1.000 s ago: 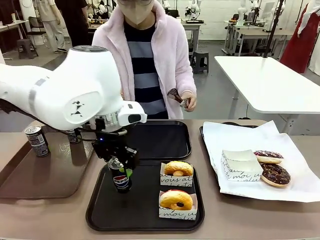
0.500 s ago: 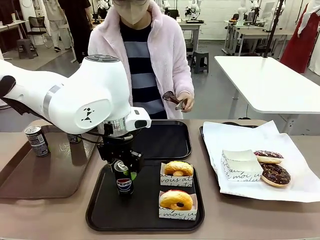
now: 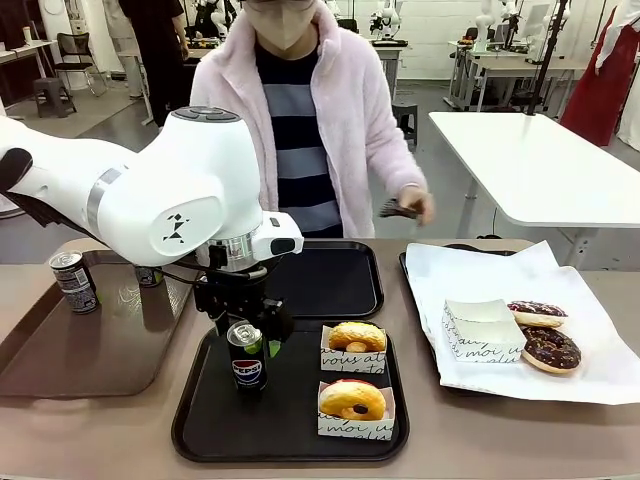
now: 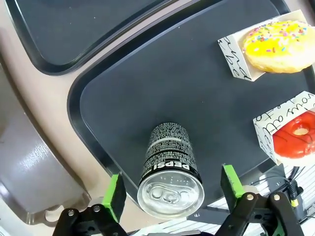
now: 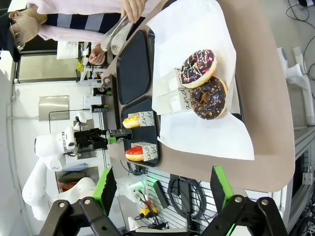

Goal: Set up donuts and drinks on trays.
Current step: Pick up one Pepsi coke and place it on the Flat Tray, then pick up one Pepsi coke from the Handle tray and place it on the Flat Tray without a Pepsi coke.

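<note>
A black Pepsi can (image 3: 246,360) stands upright on the near black tray (image 3: 215,425). My left gripper (image 3: 246,335) is open over it, its green pads (image 4: 116,195) either side of the can's silver top (image 4: 170,192) with gaps. A yellow donut and a red donut sit in paper holders on the same tray. The far black tray (image 3: 325,282) is bare. Two chocolate donuts (image 3: 537,313) (image 3: 551,348) lie on white paper at the right. In the right wrist view my right gripper (image 5: 163,196) is open, holding nothing, high above the table.
A brown tray (image 3: 90,350) at the left carries two grey cans (image 3: 73,281) (image 3: 148,272). An empty paper holder (image 3: 482,328) sits beside the chocolate donuts. The person stands at the far side, holding tongs (image 3: 400,209) above the table's far edge.
The Pepsi can came down onto the near tray and my left gripper let go of it. The person's hand with the tongs swung to the right.
</note>
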`<state>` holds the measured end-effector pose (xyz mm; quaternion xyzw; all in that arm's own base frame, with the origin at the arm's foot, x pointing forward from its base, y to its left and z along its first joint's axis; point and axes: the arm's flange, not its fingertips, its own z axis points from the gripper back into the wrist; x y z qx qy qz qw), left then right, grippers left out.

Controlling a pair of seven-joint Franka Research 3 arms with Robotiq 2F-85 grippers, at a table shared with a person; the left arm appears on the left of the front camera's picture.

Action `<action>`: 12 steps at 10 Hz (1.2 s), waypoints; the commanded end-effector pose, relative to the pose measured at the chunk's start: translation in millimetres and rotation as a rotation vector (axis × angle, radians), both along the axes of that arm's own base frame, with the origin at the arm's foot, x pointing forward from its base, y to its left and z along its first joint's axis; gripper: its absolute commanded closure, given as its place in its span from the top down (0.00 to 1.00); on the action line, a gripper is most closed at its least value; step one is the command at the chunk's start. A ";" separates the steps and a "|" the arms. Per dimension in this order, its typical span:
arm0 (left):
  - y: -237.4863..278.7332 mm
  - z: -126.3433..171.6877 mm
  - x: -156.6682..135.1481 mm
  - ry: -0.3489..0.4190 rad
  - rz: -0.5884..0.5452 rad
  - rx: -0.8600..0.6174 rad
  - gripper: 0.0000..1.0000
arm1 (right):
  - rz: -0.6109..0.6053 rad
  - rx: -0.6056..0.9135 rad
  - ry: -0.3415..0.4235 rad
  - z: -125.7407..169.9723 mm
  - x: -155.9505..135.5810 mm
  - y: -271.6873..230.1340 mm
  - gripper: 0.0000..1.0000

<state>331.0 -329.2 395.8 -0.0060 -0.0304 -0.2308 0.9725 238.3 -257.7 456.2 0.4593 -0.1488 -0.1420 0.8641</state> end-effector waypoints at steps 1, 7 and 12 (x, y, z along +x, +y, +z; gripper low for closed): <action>-5.0 -0.1 2.2 -0.006 0.042 0.015 1.00 | 0.003 0.003 0.014 1.0 -2.4 -0.2 1.00; 92.5 96.9 13.9 -0.019 0.146 -0.051 1.00 | 0.003 0.003 0.014 1.0 -2.4 -0.2 1.00; 140.6 108.4 28.7 -0.008 0.254 -0.067 1.00 | 0.003 0.003 0.014 1.0 -2.4 -0.2 1.00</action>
